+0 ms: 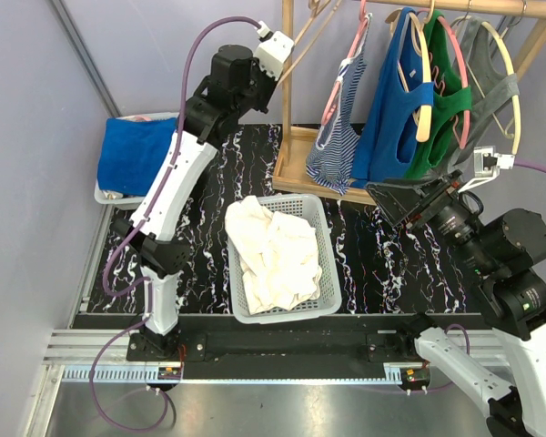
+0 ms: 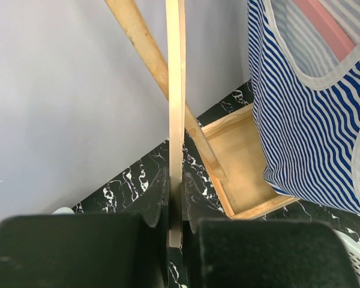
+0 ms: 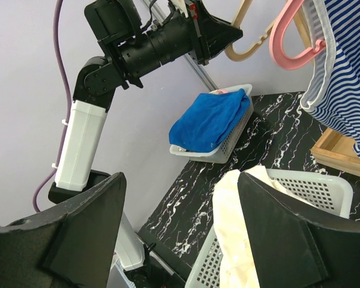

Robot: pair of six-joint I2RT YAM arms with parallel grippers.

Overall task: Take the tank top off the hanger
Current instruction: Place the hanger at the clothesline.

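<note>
Two open fingers of the right gripper (image 3: 183,210) hang empty in front of the clothes rack. Farther back, the left gripper (image 2: 175,207) is clamped on a bare wooden hanger (image 2: 176,90). Striped tank top (image 2: 306,120) hangs from a pink hanger (image 2: 333,27) on the wooden rack (image 1: 287,91); judged light, limp and stretchy, best taken at a strap or the hem.

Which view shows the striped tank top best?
The top external view: the whole striped tank top hangs from the rack. The left wrist view shows only a close patch of fabric; the right wrist view, a part at the frame's edge.
</note>
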